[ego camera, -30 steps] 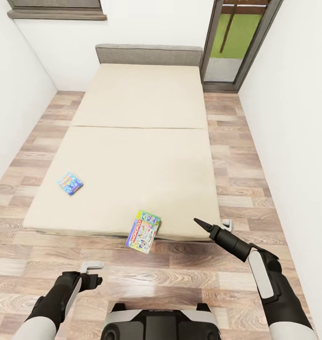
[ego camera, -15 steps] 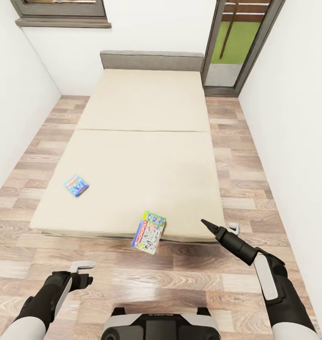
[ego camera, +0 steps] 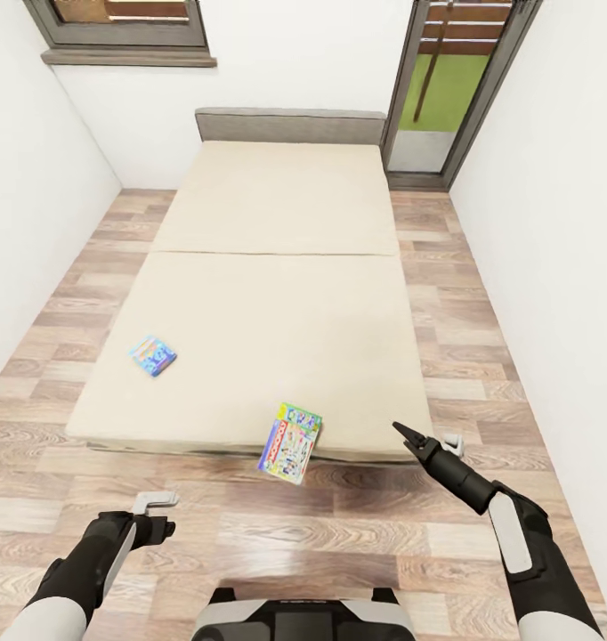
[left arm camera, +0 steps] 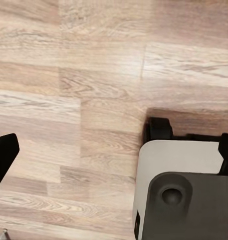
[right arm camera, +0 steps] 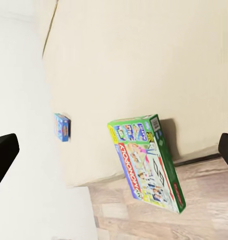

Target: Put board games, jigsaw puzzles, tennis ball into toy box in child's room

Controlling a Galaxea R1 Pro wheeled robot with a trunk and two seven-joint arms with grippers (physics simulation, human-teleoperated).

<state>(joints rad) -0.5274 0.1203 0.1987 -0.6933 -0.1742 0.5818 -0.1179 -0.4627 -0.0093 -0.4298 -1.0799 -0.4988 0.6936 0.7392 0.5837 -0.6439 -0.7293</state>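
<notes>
your right gripper (ego camera: 403,434) hangs empty with fingers spread, just beside the bed's (ego camera: 277,294) near right corner; your left gripper (ego camera: 157,503) is over bare floor (ego camera: 357,534), and whether it's open i cannot tell. the green board game (ego camera: 290,442) overhangs the bed's near edge, the small blue board game (ego camera: 153,355) lies well apart near the left edge, with open floor along both sides.

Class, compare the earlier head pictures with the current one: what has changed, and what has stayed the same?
The whole view has shifted, so the camera moved, apparently backing away from the bed. The right gripper stays stretched toward the green board game overhanging the bed's edge. Both games, including the blue one, lie where they were; nothing was grasped.
</notes>
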